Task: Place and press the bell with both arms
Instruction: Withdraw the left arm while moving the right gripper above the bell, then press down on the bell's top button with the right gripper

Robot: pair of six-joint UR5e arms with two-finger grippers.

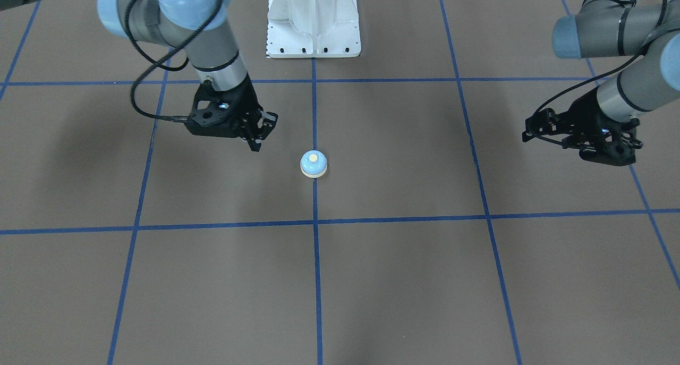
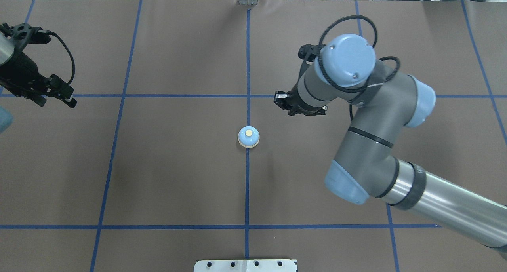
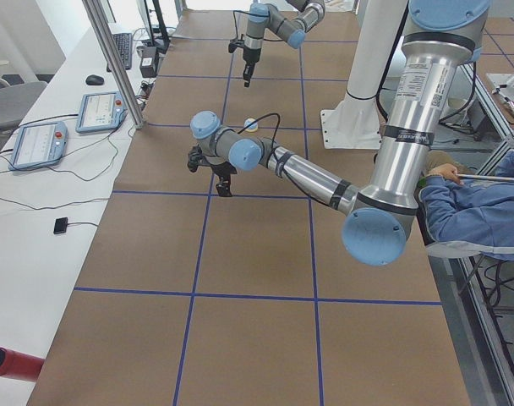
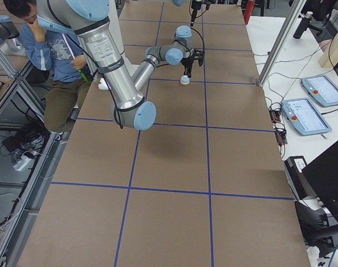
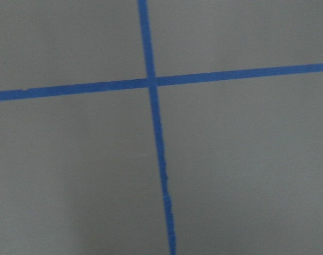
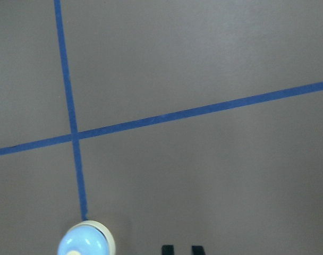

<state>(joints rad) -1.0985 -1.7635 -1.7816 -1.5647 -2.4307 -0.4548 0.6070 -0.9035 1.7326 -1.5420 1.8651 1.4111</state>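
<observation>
The light-blue bell with its cream button stands upright on a blue tape line near the table's middle; it also shows in the overhead view and at the bottom edge of the right wrist view. My right gripper hovers just beyond and to the right of the bell, apart from it; it also shows in the front-facing view. Its fingertips stand close together and hold nothing. My left gripper is far to the left, jaws apart and empty; it also shows in the front-facing view.
The brown table is marked with a blue tape grid. The white bolted pedestal stands at the robot's side. Operators sit beside the table, and tablets lie on a side bench.
</observation>
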